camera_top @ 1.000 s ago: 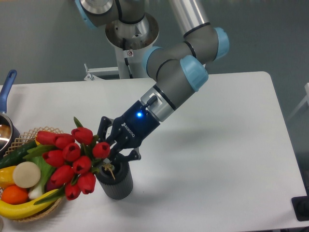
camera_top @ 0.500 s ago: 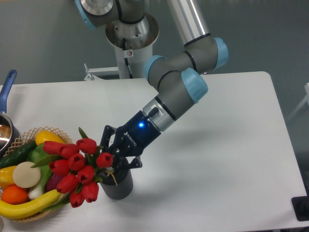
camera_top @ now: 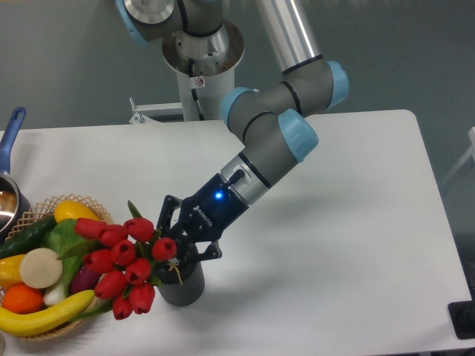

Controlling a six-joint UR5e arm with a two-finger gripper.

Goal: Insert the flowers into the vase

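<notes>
nearest the camera, at the front left of the white tabletop point(camera_top: 349, 245), a wicker basket point(camera_top: 30, 215) holds a banana point(camera_top: 41, 317), an orange fruit point(camera_top: 22, 298), a pale round item point(camera_top: 41, 268), green leafy vegetables point(camera_top: 63, 237), a cucumber point(camera_top: 26, 236) and a yellow item point(camera_top: 74, 211). just right of the basket, the vase point(camera_top: 184, 285) stands upright on the tabletop; it is dark grey and ribbed, and only its lower body shows, since the mouth is covered by the flowers and the gripper. the flowers point(camera_top: 126, 261), a bunch of red tulips with green leaves, tilt to the left out of the vase mouth, with the blooms hanging over the gap between vase and basket and partly in front of the basket's right edge. the stem ends sit at the vase mouth; how deep they reach inside cannot be determined. the gripper point(camera_top: 180, 248) is directly above the vase mouth, pointing down and to the left, with a blue light on its body. the black fingers point(camera_top: 169, 210) are closed around the stems just behind the blooms. farther back, the grey arm with light blue joint caps point(camera_top: 297, 133) rises to the right and then up to the base point(camera_top: 202, 52) beyond the rear edge of the tabletop. at the far left edge, a pot with a blue handle point(camera_top: 11, 130) is partly cut off by the frame.
</notes>
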